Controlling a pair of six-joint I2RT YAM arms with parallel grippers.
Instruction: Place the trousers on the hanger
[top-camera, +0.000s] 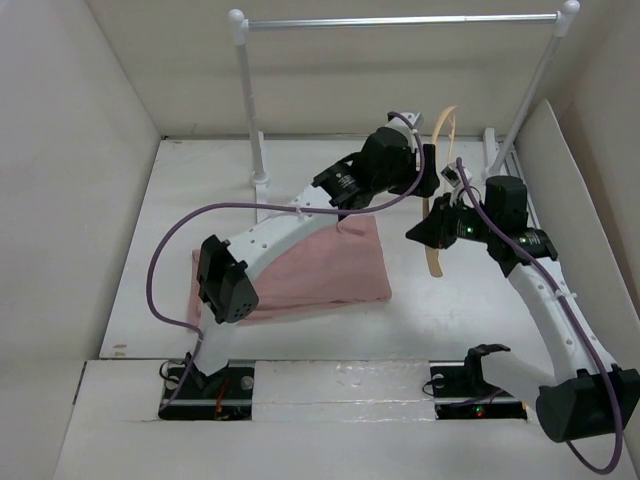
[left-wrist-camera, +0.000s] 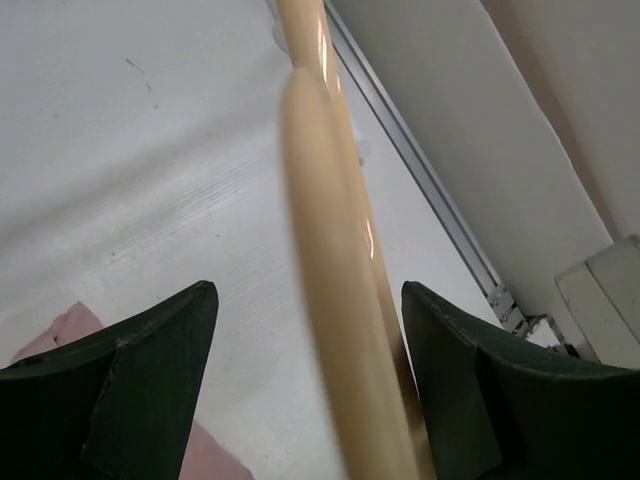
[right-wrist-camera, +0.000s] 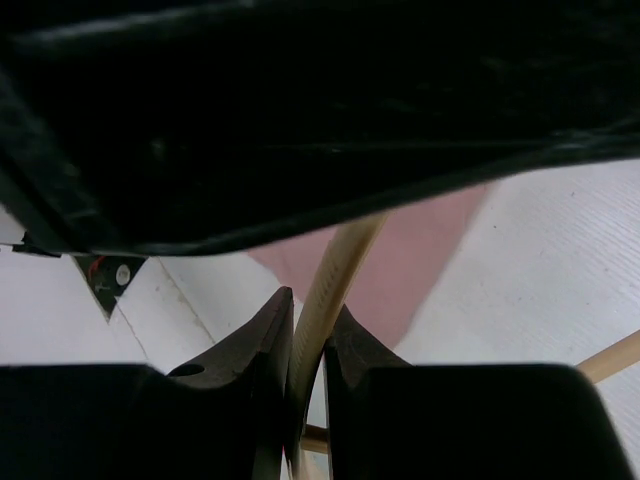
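The dusty-pink trousers (top-camera: 310, 265) lie folded on the white table, partly under my left arm. The light-tan wooden hanger (top-camera: 433, 258) stands nearly on end to their right. My right gripper (top-camera: 432, 232) is shut on it; in the right wrist view the fingertips (right-wrist-camera: 270, 330) pinch a thin ribbed bar of the hanger (right-wrist-camera: 335, 265), with the trousers (right-wrist-camera: 410, 255) behind. My left gripper (top-camera: 428, 168) is higher up at the hanger. In the left wrist view the hanger (left-wrist-camera: 330, 250) runs between the open gripper (left-wrist-camera: 310, 300), nearer the right finger (left-wrist-camera: 470, 360), with gaps on both sides.
A silver-and-white clothes rail (top-camera: 400, 20) stands at the back, its feet on the table (top-camera: 262, 180). Its right base track (left-wrist-camera: 440, 200) runs along the wall. White enclosure walls close in left, back and right. The left arm (right-wrist-camera: 300, 100) fills the top of the right wrist view.
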